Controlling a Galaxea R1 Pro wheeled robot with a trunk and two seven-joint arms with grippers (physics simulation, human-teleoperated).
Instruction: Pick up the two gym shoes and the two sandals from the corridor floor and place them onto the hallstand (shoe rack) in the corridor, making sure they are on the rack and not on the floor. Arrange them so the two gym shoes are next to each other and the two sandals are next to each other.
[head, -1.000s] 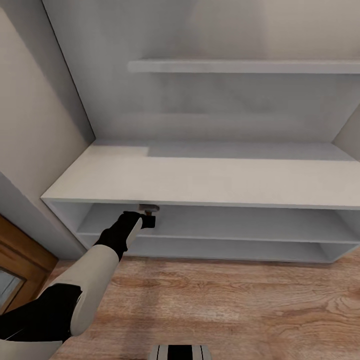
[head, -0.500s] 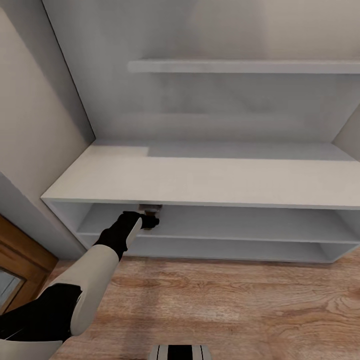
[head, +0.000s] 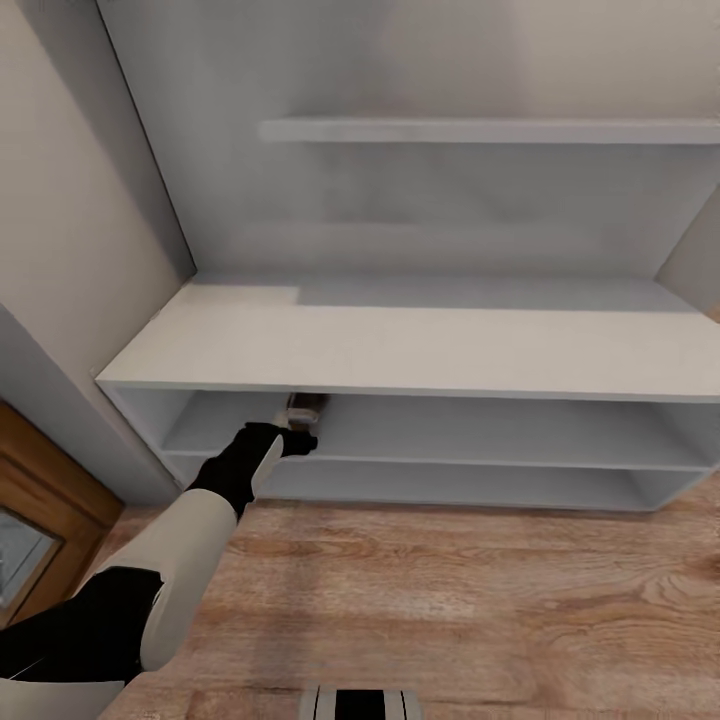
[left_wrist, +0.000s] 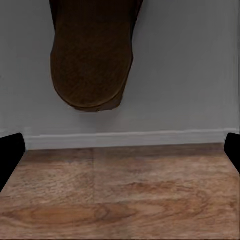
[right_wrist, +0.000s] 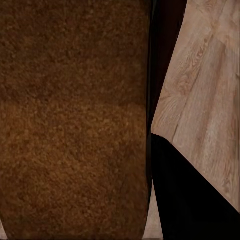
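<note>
Brown leather is what your left claw (head: 303, 432) faces: one sandal (left_wrist: 93, 52) lies flat on the pale grey shelf of the hallstand (head: 420, 350), its rounded end pointing back toward the claw. From the left wrist camera the two dark fingertips (left_wrist: 11, 155) sit at the far edges of the frame, spread wide, and nothing is between them; the sandal lies beyond them, clear of both tips. Under the claw runs the shelf's front edge and then the wood-plank corridor floor (left_wrist: 120, 195).

From the head camera your left arm reaches toward 2 o'clock into the upper open shelf of the low bench, near its left end, and the sandal (head: 306, 406) shows as a small brown shape just past the claw, tucked under the bench top.

On the right, the wrist camera is pressed close against a grainy tan-brown surface, most likely the second sandal (right_wrist: 75, 120), with floor planks beside it. You cannot tell from this how far the right claw is spread, or whether it grips that sandal.
</note>
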